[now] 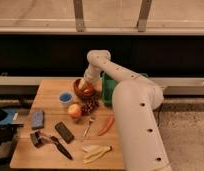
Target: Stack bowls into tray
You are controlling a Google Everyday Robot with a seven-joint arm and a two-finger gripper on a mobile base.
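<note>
Camera view: gripper (85, 85) over upright orange-red bowl (78, 90), beside green tray (106, 93).

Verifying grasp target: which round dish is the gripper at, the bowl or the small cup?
The orange-red bowl beside the green tray; the gripper is right over it. The smaller blue cup stands apart from it, with nothing over it.
</note>
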